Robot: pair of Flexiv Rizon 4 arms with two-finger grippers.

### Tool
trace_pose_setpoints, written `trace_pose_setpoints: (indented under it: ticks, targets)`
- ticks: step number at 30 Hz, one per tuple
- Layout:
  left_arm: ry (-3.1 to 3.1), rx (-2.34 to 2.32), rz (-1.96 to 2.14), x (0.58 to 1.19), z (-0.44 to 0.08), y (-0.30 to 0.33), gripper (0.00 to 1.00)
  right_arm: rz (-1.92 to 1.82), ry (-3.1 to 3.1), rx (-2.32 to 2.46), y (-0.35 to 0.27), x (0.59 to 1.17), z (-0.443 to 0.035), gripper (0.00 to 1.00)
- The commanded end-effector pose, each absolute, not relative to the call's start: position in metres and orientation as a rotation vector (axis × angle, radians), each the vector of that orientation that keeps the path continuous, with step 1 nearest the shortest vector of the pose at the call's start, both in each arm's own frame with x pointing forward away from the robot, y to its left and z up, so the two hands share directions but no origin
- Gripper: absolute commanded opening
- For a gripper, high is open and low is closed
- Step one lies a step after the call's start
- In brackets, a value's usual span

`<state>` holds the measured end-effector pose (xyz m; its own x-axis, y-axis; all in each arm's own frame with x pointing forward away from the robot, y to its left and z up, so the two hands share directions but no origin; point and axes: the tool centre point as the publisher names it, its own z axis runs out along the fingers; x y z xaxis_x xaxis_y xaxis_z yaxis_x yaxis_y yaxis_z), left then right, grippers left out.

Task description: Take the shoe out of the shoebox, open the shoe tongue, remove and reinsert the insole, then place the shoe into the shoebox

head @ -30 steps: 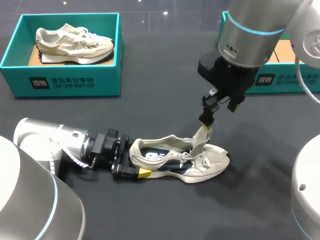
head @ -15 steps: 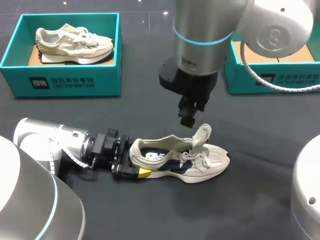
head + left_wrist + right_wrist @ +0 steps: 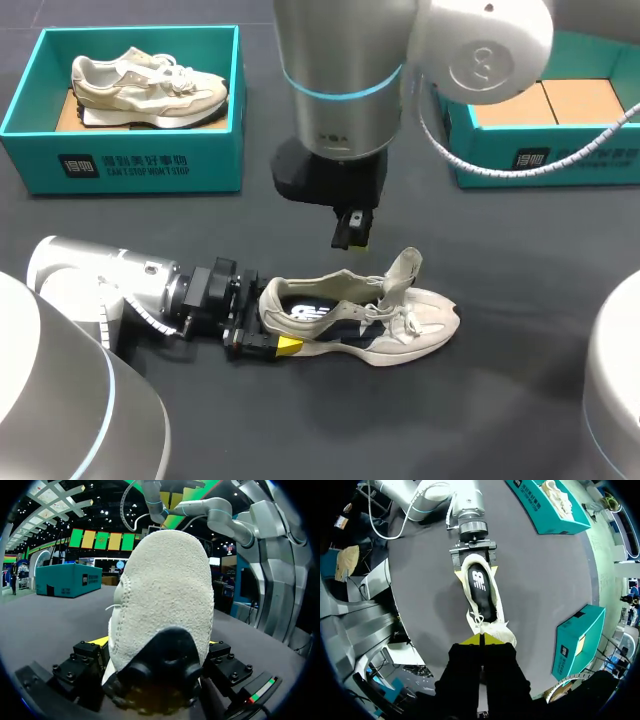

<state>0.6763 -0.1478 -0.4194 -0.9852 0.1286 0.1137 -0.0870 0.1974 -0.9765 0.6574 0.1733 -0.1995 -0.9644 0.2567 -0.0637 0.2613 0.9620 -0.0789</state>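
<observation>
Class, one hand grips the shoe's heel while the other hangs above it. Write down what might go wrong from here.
1. The right hand hangs shut over the shoe; lowered like that, it would likely press on the insole rather than pinch it.
2. The left hand clamps only the heel, so a pull on the insole might tip or drag the shoe.
3. The raised tongue and laces sit near the opening and might snag.

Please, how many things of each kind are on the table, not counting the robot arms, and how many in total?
Shoeboxes: 2, the left shoebox and the right shoebox.
Shoes: 2, the boxed shoe and the table shoe.
Total: 4.
</observation>
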Motion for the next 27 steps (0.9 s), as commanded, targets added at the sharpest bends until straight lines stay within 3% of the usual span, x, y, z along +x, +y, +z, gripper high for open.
trace_pose_setpoints:
  ticks: [1,15,18,27]
  targets:
    - [-2.293,-0.04,1.889,0.677,-0.422,-0.148,0.0,-0.129,3.06,0.295,0.184,0.653,-0.202,0.0]
    - [-2.293,-0.04,1.889,0.677,-0.422,-0.148,0.0,-0.075,3.065,0.186,0.189,0.651,-0.205,0.0]
    - [-2.293,-0.04,1.889,0.677,-0.422,-0.148,0.0,-0.204,3.086,-0.008,0.212,0.661,-0.22,0.0]
    - [-2.293,-0.04,1.889,0.677,-0.422,-0.148,0.0,-0.093,3.061,-0.191,0.229,0.671,-0.255,0.0]
